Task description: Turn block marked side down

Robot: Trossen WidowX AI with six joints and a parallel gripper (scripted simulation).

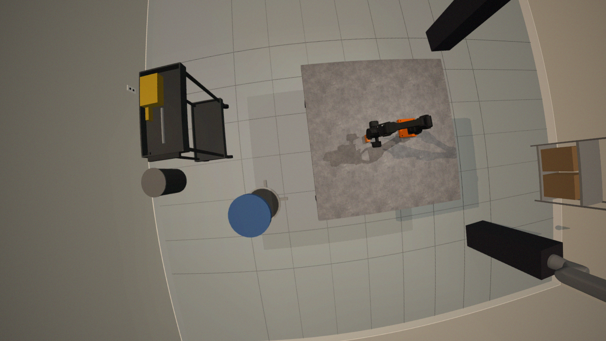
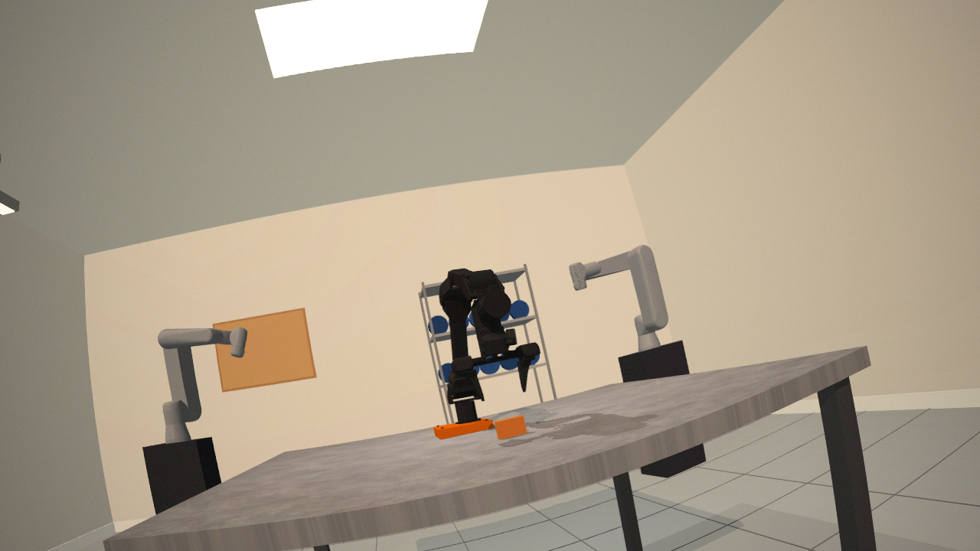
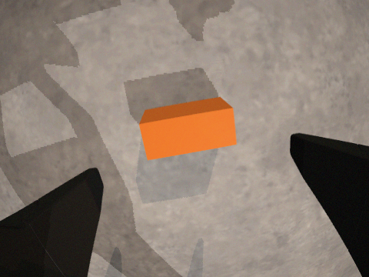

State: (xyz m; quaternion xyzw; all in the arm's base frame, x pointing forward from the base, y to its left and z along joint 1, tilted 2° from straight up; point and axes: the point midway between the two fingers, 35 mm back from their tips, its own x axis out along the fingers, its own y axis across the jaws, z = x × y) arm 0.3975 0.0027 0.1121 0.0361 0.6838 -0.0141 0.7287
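Observation:
The orange block (image 3: 189, 131) (image 2: 510, 426) (image 1: 365, 138) rests on the grey table (image 3: 287, 46) (image 2: 685, 397) (image 1: 360, 85) near the middle. The faces I see in the wrist view are plain orange, with no mark showing. My gripper (image 3: 197, 161) (image 2: 494, 389) (image 1: 373, 134) is open and empty. It hangs well above the block, fingers wide to either side, touching nothing. The block's underside is hidden.
The arm's orange base plate (image 2: 462, 430) (image 1: 406, 129) sits on the table several block-widths away from the block. Off the table stand two grey robot arms on black pedestals (image 2: 654, 360) (image 2: 179, 469) and a shelf rack (image 2: 530, 328) behind.

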